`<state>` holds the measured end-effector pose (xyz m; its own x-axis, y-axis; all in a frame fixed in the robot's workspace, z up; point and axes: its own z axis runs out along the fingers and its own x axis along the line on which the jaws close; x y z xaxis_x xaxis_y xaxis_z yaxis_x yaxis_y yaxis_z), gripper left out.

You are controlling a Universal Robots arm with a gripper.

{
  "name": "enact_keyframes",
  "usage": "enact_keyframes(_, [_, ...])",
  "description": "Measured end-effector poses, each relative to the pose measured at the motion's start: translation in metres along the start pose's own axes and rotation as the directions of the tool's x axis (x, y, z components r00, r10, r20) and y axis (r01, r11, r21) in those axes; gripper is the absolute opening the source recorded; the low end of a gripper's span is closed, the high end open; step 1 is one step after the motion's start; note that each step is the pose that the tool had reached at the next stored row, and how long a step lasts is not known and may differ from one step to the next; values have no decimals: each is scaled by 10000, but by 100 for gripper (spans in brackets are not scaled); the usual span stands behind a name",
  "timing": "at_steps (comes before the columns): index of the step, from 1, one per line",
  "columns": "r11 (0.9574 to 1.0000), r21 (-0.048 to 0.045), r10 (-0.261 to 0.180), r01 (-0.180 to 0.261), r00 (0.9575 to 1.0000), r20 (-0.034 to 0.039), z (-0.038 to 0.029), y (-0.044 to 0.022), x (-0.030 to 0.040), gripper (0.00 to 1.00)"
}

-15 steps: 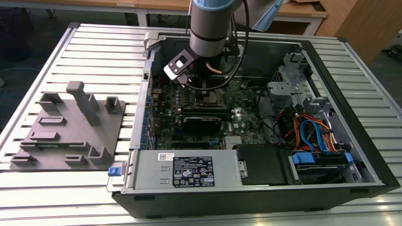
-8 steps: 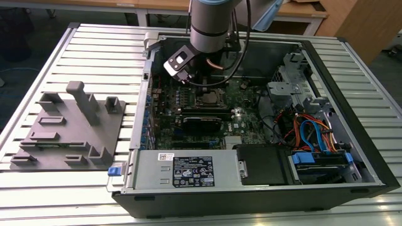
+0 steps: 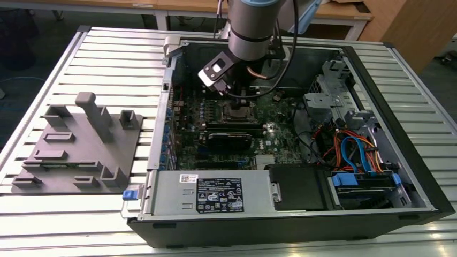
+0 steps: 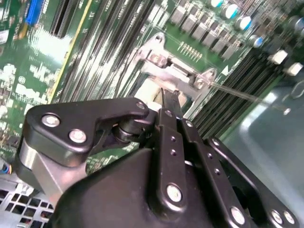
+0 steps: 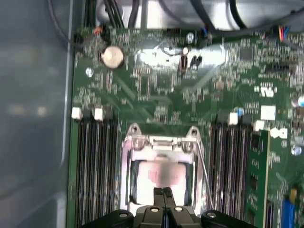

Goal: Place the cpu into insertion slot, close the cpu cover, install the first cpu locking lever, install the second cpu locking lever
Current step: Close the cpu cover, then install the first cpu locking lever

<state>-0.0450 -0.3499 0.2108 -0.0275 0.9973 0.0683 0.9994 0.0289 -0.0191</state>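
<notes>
We see the chip (image 5: 161, 173) lying flat in the socket (image 3: 236, 111), its pale, shiny face showing through a square window. The silvery cover (image 5: 192, 175) frames it on all sides, with its hinge plate at the end away from the gripper. We judge the first step done, and the cover looks lowered over the chip, though we cannot be sure it is pressed fully home.

The gripper (image 5: 164, 192) has its two fingertips together, with nothing visible between them. It hangs over the near edge of the cover; we cannot tell whether it touches the metal. In the second wrist view the gripper (image 4: 169, 97) points straight down at the socket, with the chip (image 4: 151, 90) just beside its tip.

One lever (image 4: 247, 97), a thin wire rod, sticks out from the hinge corner and runs free above the memory slots (image 5: 95, 161) instead of being tucked under a catch. To us it looks unlatched, so the locking work seems left to do. In the first wrist view the other lever runs along the right side of the cover.

Around the socket lies the green board (image 5: 156, 85), set inside an open computer case (image 3: 400, 96). The case rests on a slatted table (image 3: 71, 225) next to a grey tray (image 3: 78, 144) on the exterior view's left.
</notes>
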Motion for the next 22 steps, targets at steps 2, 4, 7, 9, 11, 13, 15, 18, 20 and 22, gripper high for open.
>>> enact_keyframes(2, [10000,7,-1,1,10000,0,-1,30,-2,10])
enact_keyframes(4, [10000,9,0,0,10000,-1,-1,39,-2,10])
enact_keyframes(7, [10000,9,0,0,10000,-1,-1,51,-1,10])
enact_keyframes(9, [10000,10,0,0,10000,0,-1,51,-2,10])
enact_keyframes(11, [10000,9,0,0,10000,-1,-1,52,-2,10])
enact_keyframes(13, [10000,9,0,0,10000,-1,-1,52,-1,10])
enact_keyframes(15, [10000,10,0,0,10000,0,-4,53,-1,10])
enact_keyframes(18, [10000,10,0,0,10000,0,-30,52,1,10])
enact_keyframes(20, [10000,9,0,0,10000,-1,-51,52,2,10])
enact_keyframes(22, [10000,9,0,0,10000,-1,-78,51,4,10])
